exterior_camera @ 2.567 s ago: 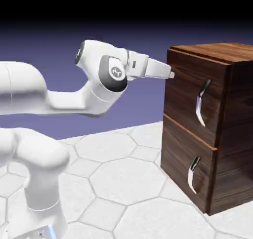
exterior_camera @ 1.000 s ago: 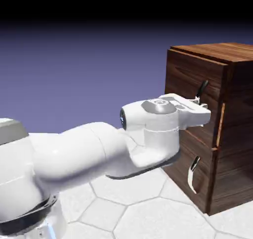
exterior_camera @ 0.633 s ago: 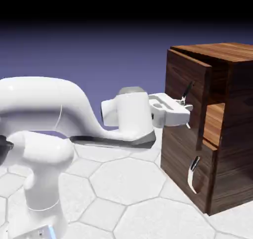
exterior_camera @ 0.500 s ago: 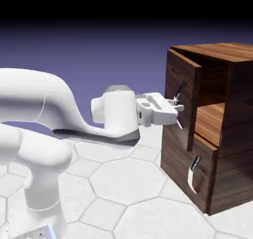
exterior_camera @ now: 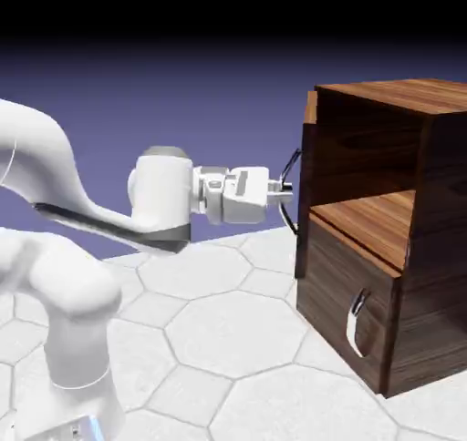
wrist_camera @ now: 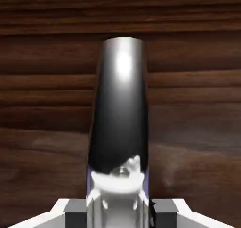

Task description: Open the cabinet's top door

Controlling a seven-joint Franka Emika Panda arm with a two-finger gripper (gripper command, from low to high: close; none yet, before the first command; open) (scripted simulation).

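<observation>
And the two small grey-padded fingertips (wrist_camera: 164, 213) are closed on the curved silver-and-black metal handle (wrist_camera: 120, 114), one on each side of it! Right behind them, across the whole hand view, there's the dark brown wood-grain top door (exterior_camera: 308, 184), upright and swung wide open, its face towards the fingers. Back from the tips sits the white, block-shaped two-finger gripper (exterior_camera: 280, 193), level in the exterior view, with the white, rounded robot arm (exterior_camera: 164, 193) reaching in from the left. Beyond the door, on the exterior view's right of the fingers, stands the dark brown wood-grain box cabinet (exterior_camera: 392, 95), its upper compartment (exterior_camera: 365, 157) showing a lighter brown floor. Below that compartment, lower than the fingers, the flat dark wood lower panel (exterior_camera: 328, 275) sits shut, with its own curved silver handle (exterior_camera: 354, 325).
</observation>
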